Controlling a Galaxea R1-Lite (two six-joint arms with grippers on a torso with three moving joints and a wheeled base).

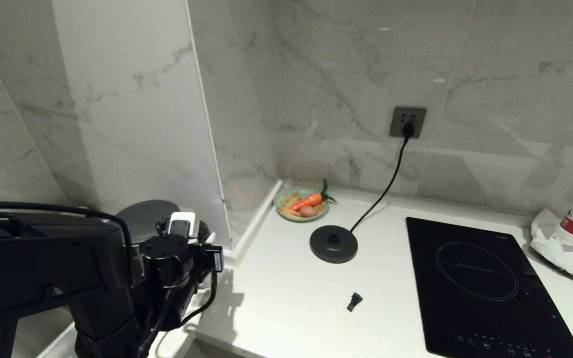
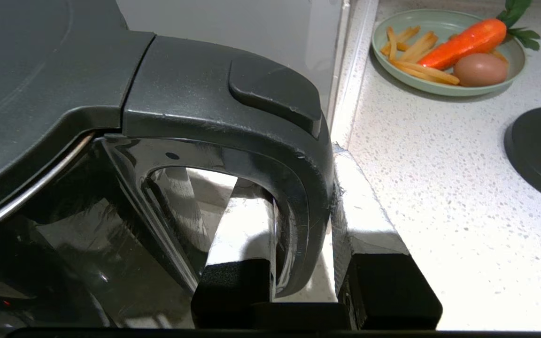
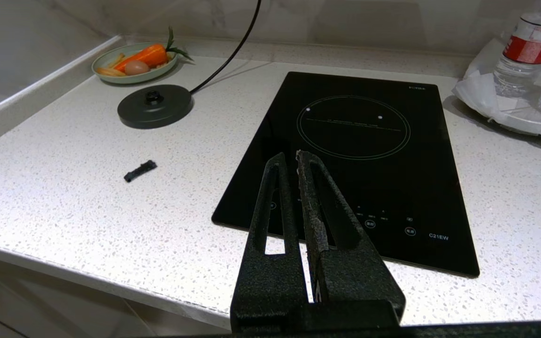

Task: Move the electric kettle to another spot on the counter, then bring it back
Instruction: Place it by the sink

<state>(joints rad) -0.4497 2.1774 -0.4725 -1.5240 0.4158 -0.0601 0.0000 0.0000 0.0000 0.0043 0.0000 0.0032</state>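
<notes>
Kettle off its base, held well left of it.
Left gripper (image 2: 298,277) clamps the tall black cylindrical electric kettle (image 2: 64,141) by its handle, away from the flat black round base disc (image 1: 334,243) on the white speckled stone tabletop (image 1: 286,298); return pending; right gripper (image 3: 294,162) idle, pinched together.

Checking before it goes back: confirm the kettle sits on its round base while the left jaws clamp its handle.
Wrong on one count: the round base stands empty in the head view. The kettle is off it, over at the left, with the left gripper clamped on its handle.
</notes>
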